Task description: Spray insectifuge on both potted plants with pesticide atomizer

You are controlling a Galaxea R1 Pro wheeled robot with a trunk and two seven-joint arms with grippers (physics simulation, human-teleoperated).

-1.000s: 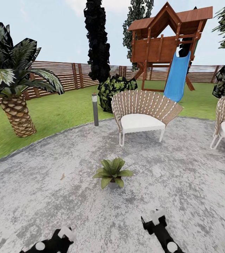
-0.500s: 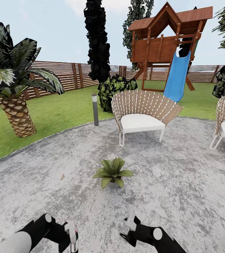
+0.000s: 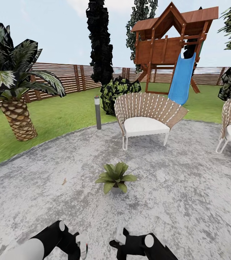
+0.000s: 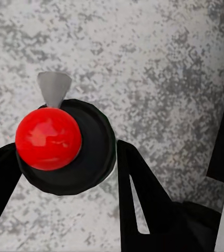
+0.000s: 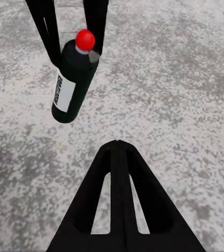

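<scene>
The left gripper [image 3: 80, 246] gripped the pesticide atomizer [image 5: 74, 79] above the patio [image 3: 187, 187]; the right gripper [image 3: 120, 242] was pinched empty. The potted plant [image 3: 114, 177] stood at twelve o'clock, nearer the right arm

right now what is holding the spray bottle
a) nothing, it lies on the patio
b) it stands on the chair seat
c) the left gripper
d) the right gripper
c: in the right wrist view the pesticide atomizer hangs off the paving between the two dark fingers of the left gripper, while the right gripper is shut and empty.
</scene>
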